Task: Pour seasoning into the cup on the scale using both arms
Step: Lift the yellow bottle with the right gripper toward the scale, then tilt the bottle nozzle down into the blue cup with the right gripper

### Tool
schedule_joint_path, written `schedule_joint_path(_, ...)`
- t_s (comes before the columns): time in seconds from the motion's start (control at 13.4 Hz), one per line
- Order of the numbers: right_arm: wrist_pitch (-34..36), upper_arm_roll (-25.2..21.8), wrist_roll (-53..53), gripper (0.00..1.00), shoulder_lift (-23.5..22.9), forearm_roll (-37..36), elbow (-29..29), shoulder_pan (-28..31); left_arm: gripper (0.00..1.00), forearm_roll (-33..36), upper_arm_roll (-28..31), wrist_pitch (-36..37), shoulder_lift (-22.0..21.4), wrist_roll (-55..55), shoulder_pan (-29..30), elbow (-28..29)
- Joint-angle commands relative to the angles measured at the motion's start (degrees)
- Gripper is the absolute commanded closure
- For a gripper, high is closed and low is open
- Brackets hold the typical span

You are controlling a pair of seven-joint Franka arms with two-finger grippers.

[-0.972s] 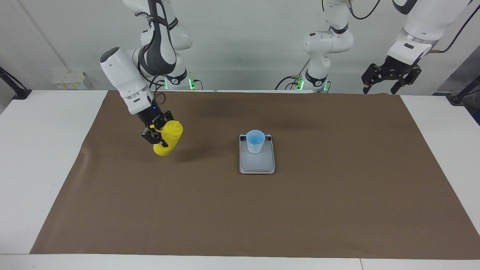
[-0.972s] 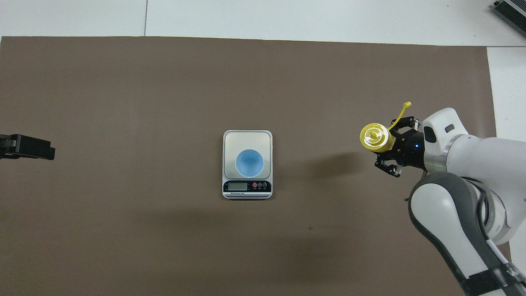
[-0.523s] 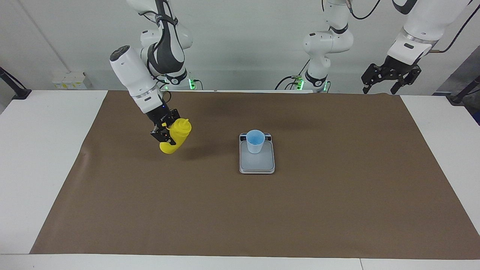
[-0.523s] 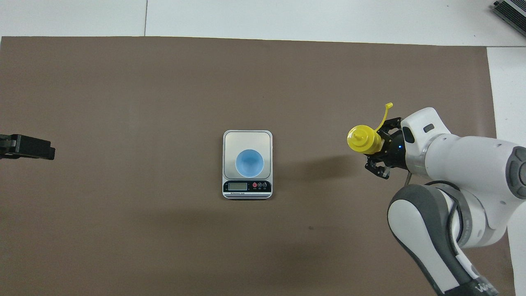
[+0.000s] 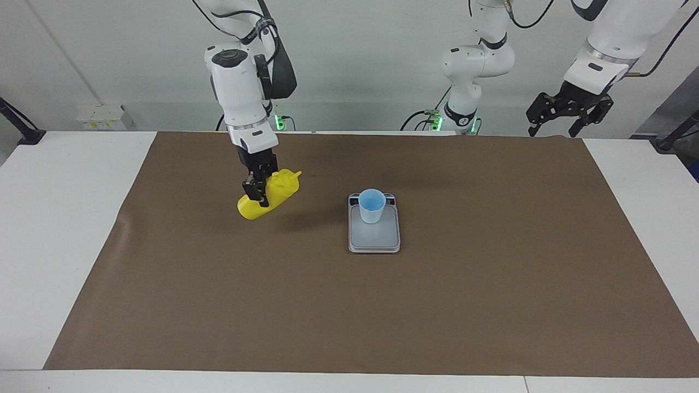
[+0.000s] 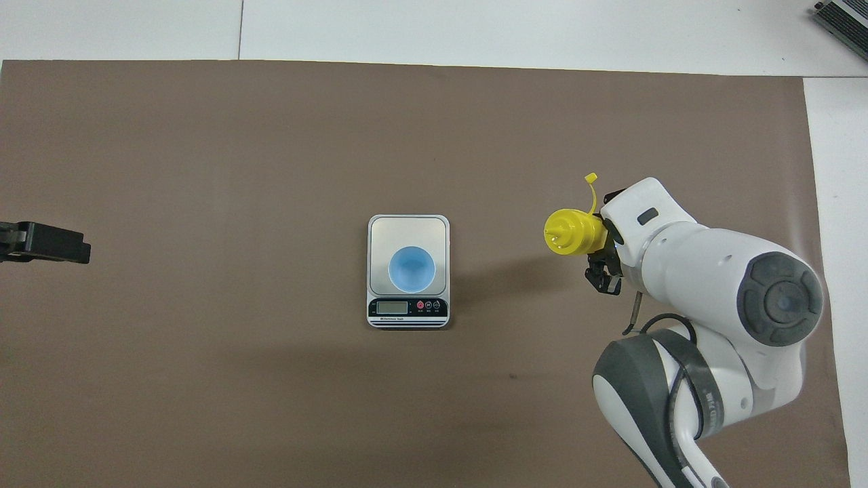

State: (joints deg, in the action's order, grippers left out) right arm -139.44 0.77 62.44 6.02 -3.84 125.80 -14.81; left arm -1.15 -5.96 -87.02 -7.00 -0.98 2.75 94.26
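My right gripper is shut on the yellow seasoning bottle and holds it well above the mat, toward the right arm's end. The bottle is tilted about halfway over, with its nozzle pointing at the scale; it also shows in the overhead view, where the wrist hides most of the right gripper. The light blue cup stands upright on the grey scale, at the end by the display, which is the end nearer to the robots. The cup and the scale show clearly from above. My left gripper waits, open and raised, over the left arm's end of the table; it also shows in the overhead view.
A brown mat covers most of the white table. Bare mat lies between the bottle and the scale.
My right gripper has carried the bottle toward the scale and tipped it from nearly upright to about halfway over, nozzle toward the cup. The left arm has not moved.
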Motion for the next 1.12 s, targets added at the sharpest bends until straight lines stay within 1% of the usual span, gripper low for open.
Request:
schedule_joint_path(0.0,2.5,0.1,-2.2,1.0,-2.4,-6.8,-4.7,-0.8,0.0,-0.3,-0.4,-1.0,-1.8,-0.8,0.8,2.1)
schedule_joint_path(0.22,9.5,0.1,-12.9,1.0,-6.5,-14.9,-12.0,-6.4,0.0,-0.3,-0.4,-1.0,-1.8,-0.8,0.8,2.1)
schedule_joint_path(0.3,10.9,0.1,-17.0,1.0,-7.3,-16.4,-13.6,-7.8,0.0,-0.3,-0.4,-1.0,-1.8,-0.8,0.8,2.1)
schedule_joint_path(0.45,13.7,0.1,-22.2,1.0,-10.4,-19.3,-17.7,-10.7,0.0,-0.3,-0.4,-1.0,-1.8,-0.8,0.8,2.1)
schedule_joint_path(0.6,18.2,0.1,-31.2,1.0,-10.9,-24.0,-21.4,-13.8,0.0,-0.3,-0.4,-1.0,-1.8,-0.8,0.8,2.1)
schedule_joint_path(0.67,18.9,0.1,-34.2,1.0,-11.5,-27.1,-22.2,-14.7,0.0,-0.3,-0.4,-1.0,-1.8,-0.8,0.8,2.1)
schedule_joint_path(0.82,19.1,0.1,-41.0,1.0,-13.2,-33.3,-21.9,-17.9,0.0,-0.3,-0.4,-1.0,-1.8,-0.8,0.8,2.1)
schedule_joint_path(0.9,19.4,0.2,-42.8,1.0,-14.1,-37.3,-21.8,-18.8,0.0,-0.3,-0.4,-0.9,-1.8,-0.8,0.8,2.1)
schedule_joint_path(1.05,20.3,0.5,-42.8,1.0,-14.4,-42.1,-20.4,-20.2,0.0,-0.3,-0.4,-0.9,-1.8,-0.8,0.8,2.1)
